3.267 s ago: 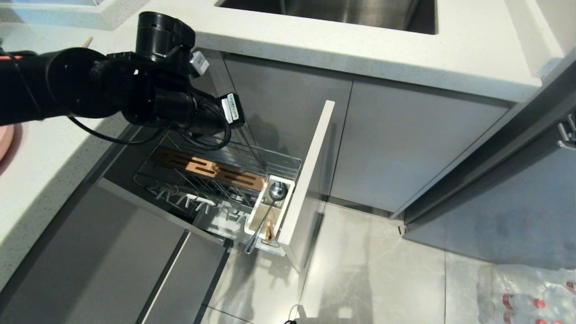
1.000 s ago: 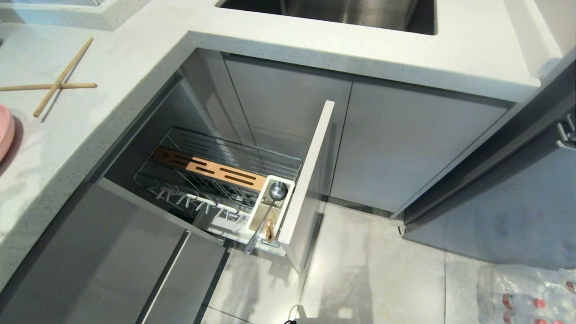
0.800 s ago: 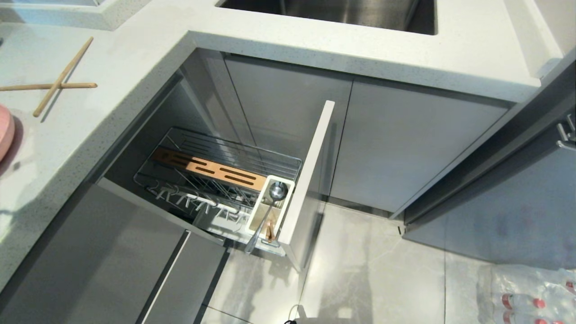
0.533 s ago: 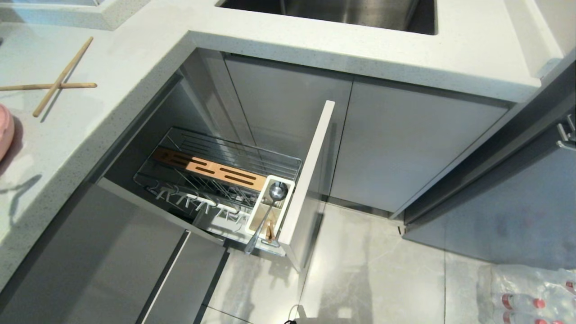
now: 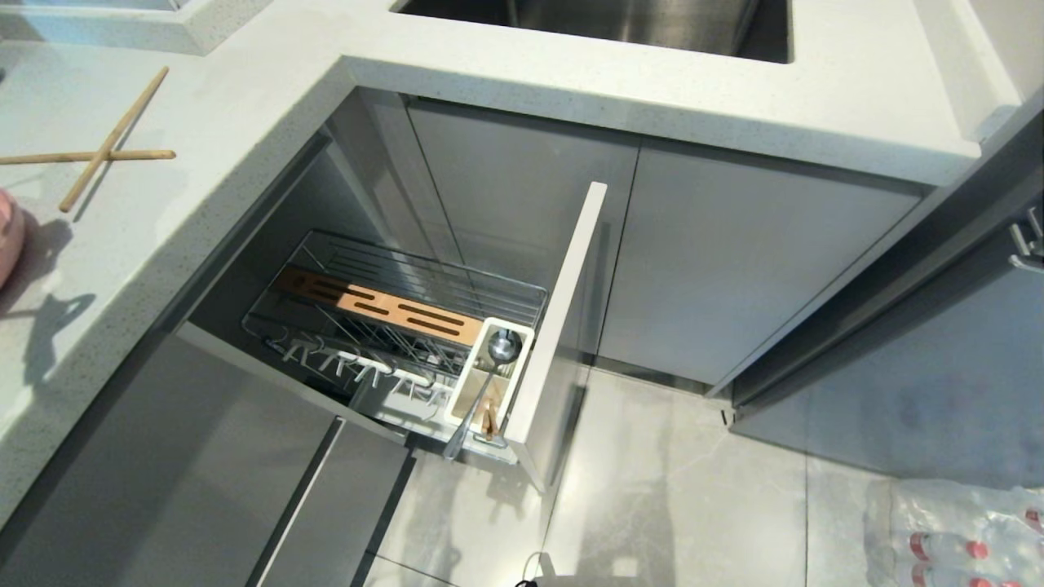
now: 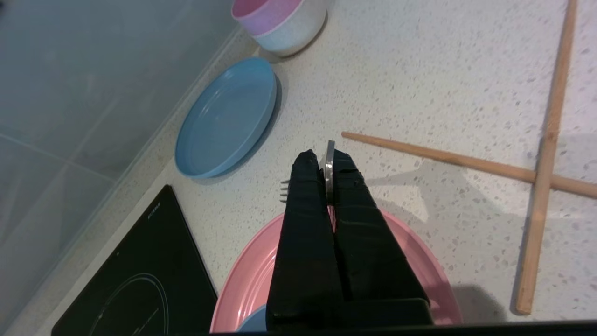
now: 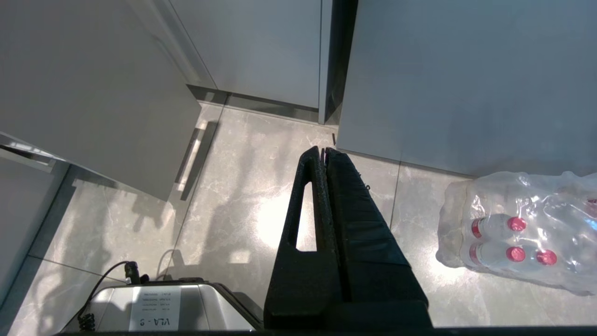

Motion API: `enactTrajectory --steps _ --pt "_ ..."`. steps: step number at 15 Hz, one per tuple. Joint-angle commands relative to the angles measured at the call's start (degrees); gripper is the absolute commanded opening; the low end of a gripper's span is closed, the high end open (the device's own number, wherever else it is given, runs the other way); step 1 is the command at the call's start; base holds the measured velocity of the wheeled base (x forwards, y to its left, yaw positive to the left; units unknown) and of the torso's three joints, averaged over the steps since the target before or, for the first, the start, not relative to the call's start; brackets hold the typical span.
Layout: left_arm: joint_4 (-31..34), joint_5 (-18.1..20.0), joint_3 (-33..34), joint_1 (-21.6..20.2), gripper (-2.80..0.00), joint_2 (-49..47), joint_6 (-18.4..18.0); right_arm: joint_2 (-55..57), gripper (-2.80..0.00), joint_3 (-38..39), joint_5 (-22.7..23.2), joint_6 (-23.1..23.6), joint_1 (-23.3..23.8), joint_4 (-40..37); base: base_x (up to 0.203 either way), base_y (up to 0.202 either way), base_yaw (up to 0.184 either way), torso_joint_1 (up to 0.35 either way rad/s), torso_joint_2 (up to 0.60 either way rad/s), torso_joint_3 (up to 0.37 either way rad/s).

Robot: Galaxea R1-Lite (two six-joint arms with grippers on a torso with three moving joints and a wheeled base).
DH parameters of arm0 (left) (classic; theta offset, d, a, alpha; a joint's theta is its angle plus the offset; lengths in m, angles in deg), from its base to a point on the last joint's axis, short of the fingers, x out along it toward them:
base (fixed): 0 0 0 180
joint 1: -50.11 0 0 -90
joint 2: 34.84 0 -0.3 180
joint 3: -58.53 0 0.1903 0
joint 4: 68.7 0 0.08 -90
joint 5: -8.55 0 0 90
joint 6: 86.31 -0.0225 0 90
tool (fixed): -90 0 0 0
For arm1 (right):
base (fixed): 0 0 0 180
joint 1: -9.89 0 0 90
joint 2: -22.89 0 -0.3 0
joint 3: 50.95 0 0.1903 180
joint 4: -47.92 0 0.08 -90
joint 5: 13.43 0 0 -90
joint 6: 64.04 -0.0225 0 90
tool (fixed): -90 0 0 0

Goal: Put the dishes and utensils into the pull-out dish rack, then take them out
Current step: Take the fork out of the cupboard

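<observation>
My left gripper (image 6: 326, 156) is out of the head view and hangs over the worktop, shut on the thin handle of a metal fork (image 6: 329, 168); the fork's tines (image 6: 283, 191) show beside one finger. Right under it lies the pink plate (image 6: 419, 266), with a sliver of the blue-grey bowl (image 6: 252, 323) on it. The chopsticks (image 6: 466, 161) lie crossed on the worktop beside it, also seen as chopsticks (image 5: 106, 147) in the head view. The pull-out dish rack (image 5: 563, 326) stands pulled out, and the spoon (image 5: 489, 375) sits in its white cutlery holder (image 5: 522, 359). My right gripper (image 7: 322, 150) is parked, shut and holding nothing, over the floor.
A light blue plate (image 6: 226, 116), stacked pink and white bowls (image 6: 282, 23) and a black hob (image 6: 140, 270) lie near the left gripper. The sink (image 5: 612, 20) is behind the rack. A pack of bottles (image 7: 522, 233) lies on the floor.
The left arm has left the head view since the oldest frame. Over the last second its shadow has spread across the worktop at the left, and less of the pink plate's edge shows.
</observation>
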Motion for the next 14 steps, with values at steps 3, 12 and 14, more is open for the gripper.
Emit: enactTrajectory --steps 3,12,14 --pt "0.3 -1.3 0.1 1.2 -2.8 -1.1 -0.3 0.0 -2.8 0.0 0.0 0.0 0.0 0.0 0.0 0.0 0.0 0.0 0.0 0.0" --pt "-1.7 -1.1 2.6 7.1 -2.8 -3.4 -1.7 0.1 -2.8 0.0 0.0 0.0 0.0 0.0 0.0 0.0 0.0 0.0 0.0 0.0" --pt "-1.6 -1.1 2.6 8.8 -2.8 -4.4 -1.7 0.0 -2.8 0.0 0.0 0.0 0.0 0.0 0.0 0.0 0.0 0.0 0.0 0.0"
